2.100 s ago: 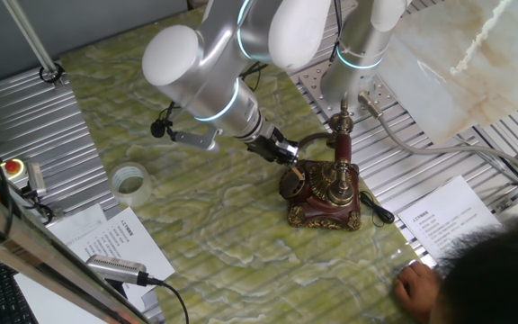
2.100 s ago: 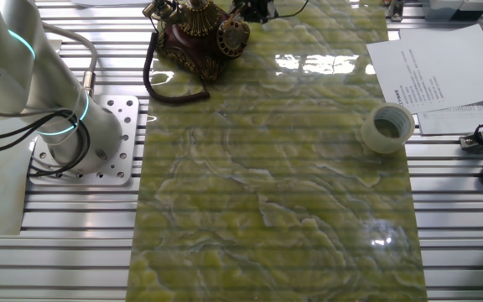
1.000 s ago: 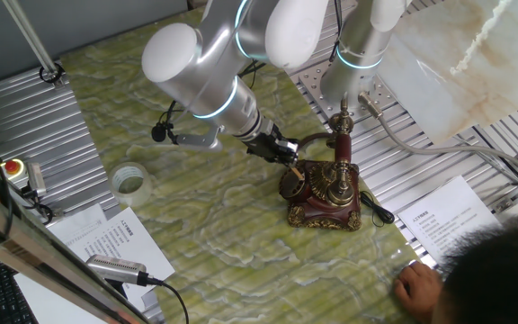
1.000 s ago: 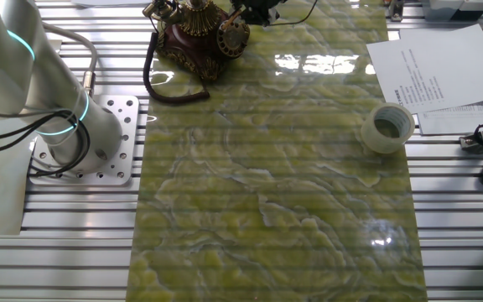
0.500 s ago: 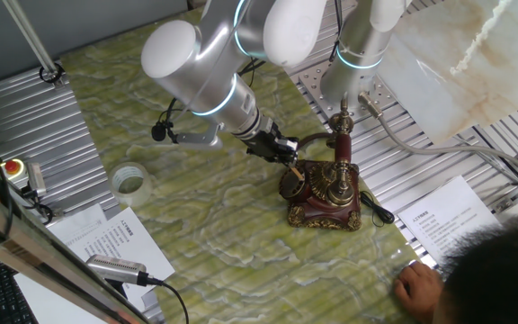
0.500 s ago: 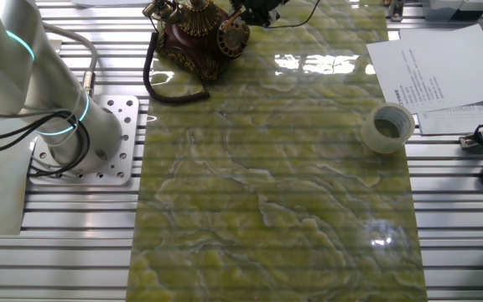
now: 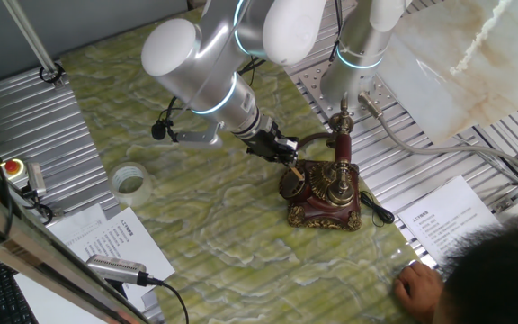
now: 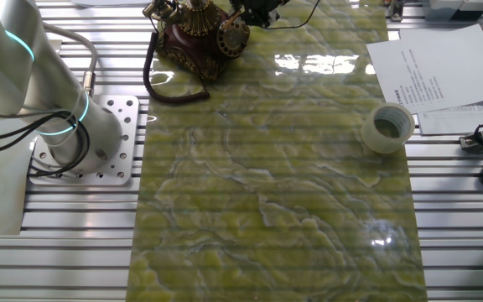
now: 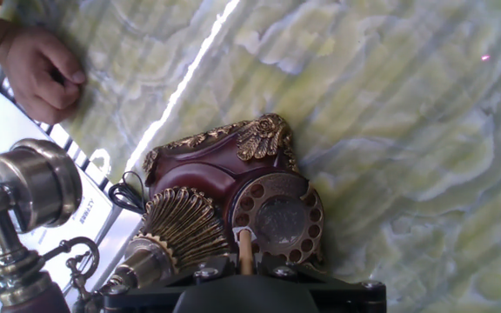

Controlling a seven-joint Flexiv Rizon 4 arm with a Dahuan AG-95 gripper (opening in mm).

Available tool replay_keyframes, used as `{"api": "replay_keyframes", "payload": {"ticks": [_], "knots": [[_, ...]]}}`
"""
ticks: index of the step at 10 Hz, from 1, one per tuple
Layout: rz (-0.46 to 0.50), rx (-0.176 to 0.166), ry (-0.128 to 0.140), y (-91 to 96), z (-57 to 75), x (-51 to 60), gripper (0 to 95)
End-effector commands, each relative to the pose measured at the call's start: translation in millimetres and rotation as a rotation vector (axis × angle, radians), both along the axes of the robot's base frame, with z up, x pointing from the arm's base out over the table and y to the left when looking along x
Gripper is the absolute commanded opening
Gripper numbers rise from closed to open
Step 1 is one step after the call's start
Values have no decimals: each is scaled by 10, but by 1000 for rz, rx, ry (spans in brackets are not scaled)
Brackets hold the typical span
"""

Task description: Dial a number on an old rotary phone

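The end effector (image 7: 288,162) sits right at the round dial (image 9: 277,217) of the old rotary phone (image 7: 324,192), a thin pale stick (image 9: 245,251) reaching from it into a finger hole on the dial's rim. Its fingers are pinched on that stick. The phone stands near the counter (image 8: 275,193) edge closest to the arm's base (image 8: 82,138). A clear tape roll (image 8: 386,127) lies well apart, beside printed sheets (image 8: 430,71). Someone's hand (image 9: 37,71) rests at the counter's edge near the phone.
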State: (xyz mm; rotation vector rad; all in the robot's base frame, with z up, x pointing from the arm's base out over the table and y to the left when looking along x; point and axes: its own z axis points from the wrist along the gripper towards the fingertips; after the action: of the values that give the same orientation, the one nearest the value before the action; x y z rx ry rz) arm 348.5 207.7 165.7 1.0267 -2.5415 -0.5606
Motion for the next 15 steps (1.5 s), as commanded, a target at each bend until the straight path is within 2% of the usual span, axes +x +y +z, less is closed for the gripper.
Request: {"api": "replay_keyframes", "payload": {"ticks": [1,15], "knots": [[-3,0,1,5,0,9,0],[-30,2,10,48,3,79,0]]}}
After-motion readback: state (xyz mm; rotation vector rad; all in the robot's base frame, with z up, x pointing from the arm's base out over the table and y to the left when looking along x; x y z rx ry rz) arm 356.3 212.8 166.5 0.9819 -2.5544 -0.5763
